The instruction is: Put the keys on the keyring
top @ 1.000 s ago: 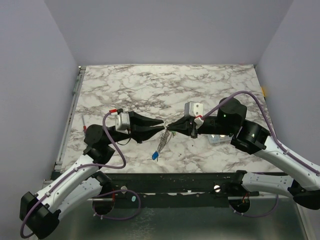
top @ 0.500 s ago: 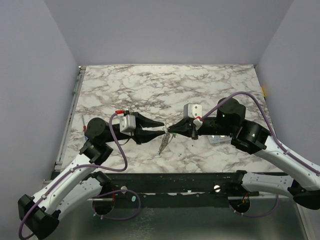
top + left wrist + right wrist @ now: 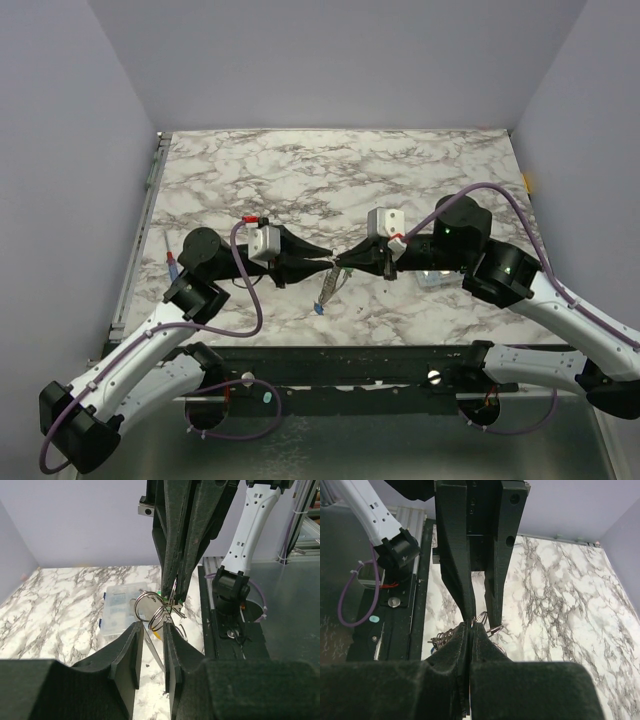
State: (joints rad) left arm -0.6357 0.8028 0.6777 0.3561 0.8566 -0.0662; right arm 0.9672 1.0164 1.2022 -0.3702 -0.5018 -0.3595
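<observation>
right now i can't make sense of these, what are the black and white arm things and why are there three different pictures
Two robot arms are bolted at the near edge of a marble table. The wide picture looks down from above and behind them; the other two come from a camera on each wrist, so the black shapes at the bottom are that arm's own. The right fingers are shut, pinching a wire keyring that hangs with a blue key at its end. The left fingers stand slightly apart right beside it. A clear plastic box and a screwdriver lie on the table.
</observation>
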